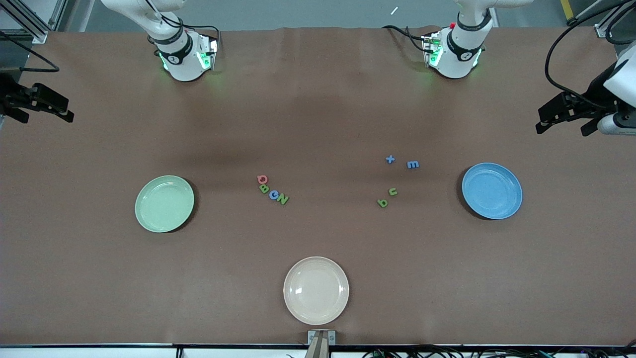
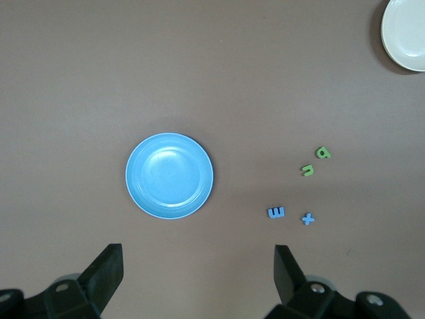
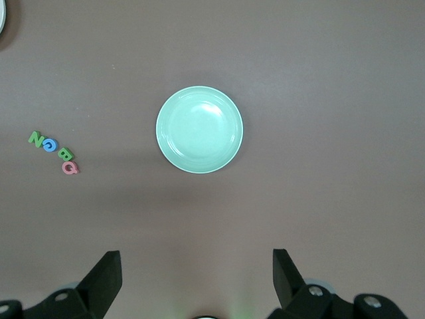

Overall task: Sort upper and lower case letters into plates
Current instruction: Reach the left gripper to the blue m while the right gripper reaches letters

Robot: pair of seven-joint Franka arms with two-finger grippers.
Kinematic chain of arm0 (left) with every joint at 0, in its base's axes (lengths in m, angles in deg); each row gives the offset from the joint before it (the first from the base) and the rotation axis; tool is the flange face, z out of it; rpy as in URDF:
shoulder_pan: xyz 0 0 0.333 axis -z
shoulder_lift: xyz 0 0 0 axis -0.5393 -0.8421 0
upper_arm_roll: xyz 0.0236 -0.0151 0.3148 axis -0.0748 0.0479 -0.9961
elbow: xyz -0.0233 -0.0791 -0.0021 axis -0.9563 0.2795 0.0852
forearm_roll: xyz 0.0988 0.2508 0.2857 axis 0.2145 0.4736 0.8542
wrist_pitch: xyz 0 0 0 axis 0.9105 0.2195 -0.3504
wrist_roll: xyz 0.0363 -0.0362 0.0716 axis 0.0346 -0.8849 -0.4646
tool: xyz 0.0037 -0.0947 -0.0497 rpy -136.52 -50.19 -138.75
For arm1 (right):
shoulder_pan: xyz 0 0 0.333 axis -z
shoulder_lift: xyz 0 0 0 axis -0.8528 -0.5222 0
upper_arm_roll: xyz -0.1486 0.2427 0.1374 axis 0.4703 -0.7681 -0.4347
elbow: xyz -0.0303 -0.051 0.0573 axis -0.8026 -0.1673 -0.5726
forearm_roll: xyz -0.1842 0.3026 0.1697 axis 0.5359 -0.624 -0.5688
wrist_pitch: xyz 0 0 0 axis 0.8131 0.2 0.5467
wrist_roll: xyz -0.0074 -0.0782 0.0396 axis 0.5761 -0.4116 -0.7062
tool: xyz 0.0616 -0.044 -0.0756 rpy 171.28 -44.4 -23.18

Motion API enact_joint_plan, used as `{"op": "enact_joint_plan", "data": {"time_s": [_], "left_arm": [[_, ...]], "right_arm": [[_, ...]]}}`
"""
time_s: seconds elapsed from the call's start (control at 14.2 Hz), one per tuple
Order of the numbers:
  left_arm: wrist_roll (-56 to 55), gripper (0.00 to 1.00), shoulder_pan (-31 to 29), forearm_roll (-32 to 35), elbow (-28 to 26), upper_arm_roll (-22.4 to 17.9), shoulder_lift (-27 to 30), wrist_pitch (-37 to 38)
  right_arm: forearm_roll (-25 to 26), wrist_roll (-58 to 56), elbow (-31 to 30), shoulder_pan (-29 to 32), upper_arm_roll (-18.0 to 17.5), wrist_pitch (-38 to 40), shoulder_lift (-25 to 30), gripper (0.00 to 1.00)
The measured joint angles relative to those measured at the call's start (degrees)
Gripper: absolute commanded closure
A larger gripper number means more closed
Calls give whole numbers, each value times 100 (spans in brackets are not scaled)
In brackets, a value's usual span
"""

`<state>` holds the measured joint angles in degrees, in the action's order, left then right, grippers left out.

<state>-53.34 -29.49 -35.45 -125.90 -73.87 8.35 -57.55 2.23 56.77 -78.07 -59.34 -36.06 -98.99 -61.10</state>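
Observation:
Several capital letters lie in a short row mid-table: red Q (image 1: 262, 179), green B (image 1: 264, 188), blue C (image 1: 273, 195), green N (image 1: 282, 199); they also show in the right wrist view (image 3: 54, 149). The small letters lie toward the left arm's end: blue t (image 1: 390, 159), blue m (image 1: 413, 164), green u (image 1: 392, 191), green a (image 1: 382, 202). The pale green plate (image 1: 164, 203) and the blue plate (image 1: 492, 190) are both empty. My left gripper (image 1: 546, 119) (image 2: 197, 256) is open, empty, raised beside the blue plate (image 2: 169, 175). My right gripper (image 1: 62, 109) (image 3: 197, 260) is open, empty, raised beside the green plate (image 3: 199, 129).
A cream-white plate (image 1: 316, 290) sits empty near the table's front edge, nearer to the front camera than the letters. The two arm bases (image 1: 185, 57) (image 1: 454, 54) stand along the table's top edge. Brown tabletop lies between plates and letters.

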Motion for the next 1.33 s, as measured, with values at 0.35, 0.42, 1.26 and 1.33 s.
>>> {"op": "enact_joint_plan", "data": {"time_s": [0.35, 0.42, 1.26, 1.33], "left_arm": [[-4, 0, -2, 0, 0, 0, 0, 0], [-5, 0, -6, 0, 0, -1, 0, 0], [-1569, 0, 575, -16, -121, 617, -1307, -297], [-1783, 0, 707, -16, -142, 641, -1477, -469]], "right_arm": [[0, 0, 0, 0, 33, 1, 0, 0], [0, 0, 0, 0, 33, 2, 0, 0], [0, 0, 0, 1, 38, 5, 0, 0], [0, 0, 0, 1, 38, 5, 0, 0]]}}
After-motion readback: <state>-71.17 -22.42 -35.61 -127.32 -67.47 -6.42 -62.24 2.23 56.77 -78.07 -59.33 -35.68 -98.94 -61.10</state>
